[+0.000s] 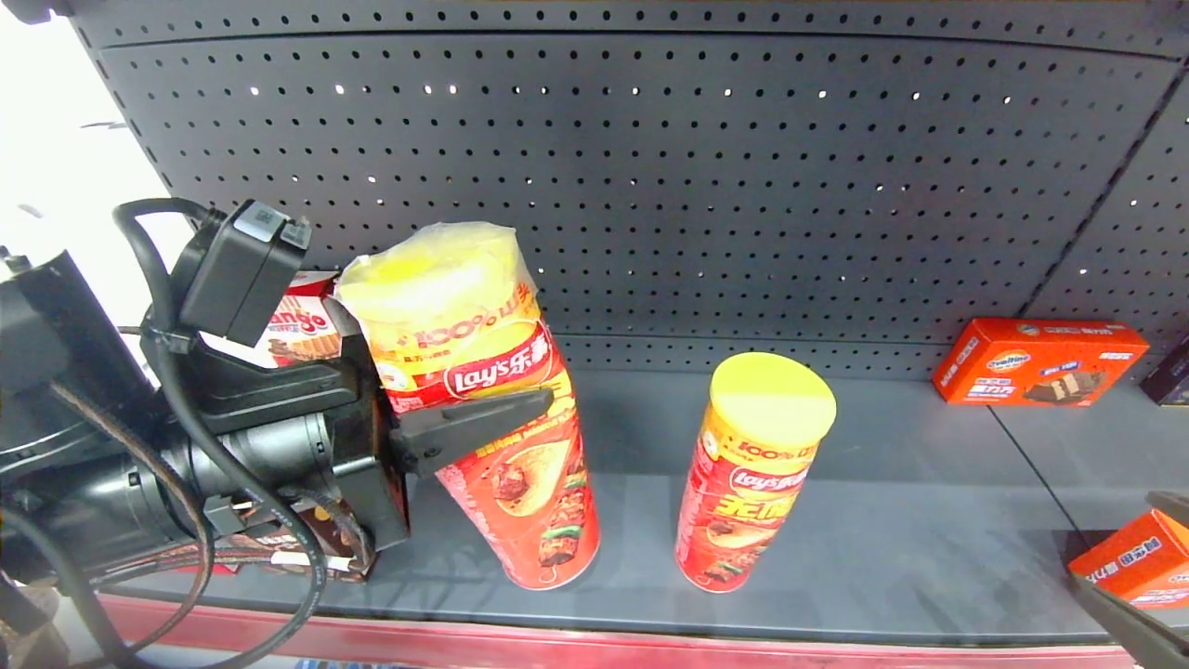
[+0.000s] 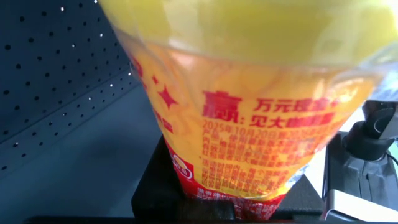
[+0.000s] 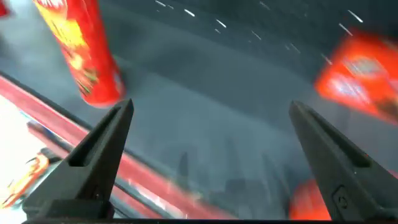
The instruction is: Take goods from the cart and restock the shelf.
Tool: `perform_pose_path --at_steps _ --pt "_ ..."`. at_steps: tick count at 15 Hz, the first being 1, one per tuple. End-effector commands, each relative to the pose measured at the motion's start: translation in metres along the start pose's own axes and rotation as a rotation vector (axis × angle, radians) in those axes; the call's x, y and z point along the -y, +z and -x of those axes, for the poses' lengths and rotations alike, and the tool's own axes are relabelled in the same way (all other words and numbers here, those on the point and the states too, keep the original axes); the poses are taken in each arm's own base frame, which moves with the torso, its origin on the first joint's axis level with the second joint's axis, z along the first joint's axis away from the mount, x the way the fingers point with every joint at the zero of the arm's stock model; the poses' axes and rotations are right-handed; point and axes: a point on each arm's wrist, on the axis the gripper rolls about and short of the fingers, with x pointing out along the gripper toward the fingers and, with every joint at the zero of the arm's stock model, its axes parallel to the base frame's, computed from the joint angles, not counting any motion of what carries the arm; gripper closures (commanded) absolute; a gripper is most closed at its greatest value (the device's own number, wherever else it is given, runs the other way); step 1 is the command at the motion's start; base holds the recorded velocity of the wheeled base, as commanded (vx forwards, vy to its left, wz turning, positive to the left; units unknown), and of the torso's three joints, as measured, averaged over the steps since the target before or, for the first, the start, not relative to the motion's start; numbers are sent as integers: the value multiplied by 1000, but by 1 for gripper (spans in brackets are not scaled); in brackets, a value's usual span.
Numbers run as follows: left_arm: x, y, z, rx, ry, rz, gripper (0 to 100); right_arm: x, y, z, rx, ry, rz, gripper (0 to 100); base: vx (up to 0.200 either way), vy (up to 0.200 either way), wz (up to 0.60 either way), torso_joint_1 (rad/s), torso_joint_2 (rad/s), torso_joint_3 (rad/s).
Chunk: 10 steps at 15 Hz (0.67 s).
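Right tool (image 3: 210, 106), jaws apart, above shelf (image 3: 236, 74) near orange box

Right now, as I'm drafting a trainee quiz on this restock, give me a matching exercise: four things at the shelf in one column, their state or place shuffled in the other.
Things
1. wrapped can
2. bare can
3. back box
4. right end effector

States or places
A. open, over the front edge of the shelf
B. stands free, mid-shelf
C. tilted, clamped in the left end effector
D. lies by the pegboard, on the right

Pairs: 1-C; 2-B; 3-D; 4-A
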Motion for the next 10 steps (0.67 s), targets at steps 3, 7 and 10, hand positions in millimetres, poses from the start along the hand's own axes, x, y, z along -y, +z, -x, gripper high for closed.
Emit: perform_pose_path --at_steps 3,7,10 --pt "0 2 -1 6 -3 -4 100 -28 -26 66 17 -247 -15 0 0 0 0 0 0 0" --pt "1 10 -3 29 -12 -21 100 -40 -58 89 -14 -422 -24 0 0 0 0 0 0 0" --pt "9 11 -1 33 -33 -23 100 -37 -68 89 -74 -586 -45 0 0 0 0 0 0 0"
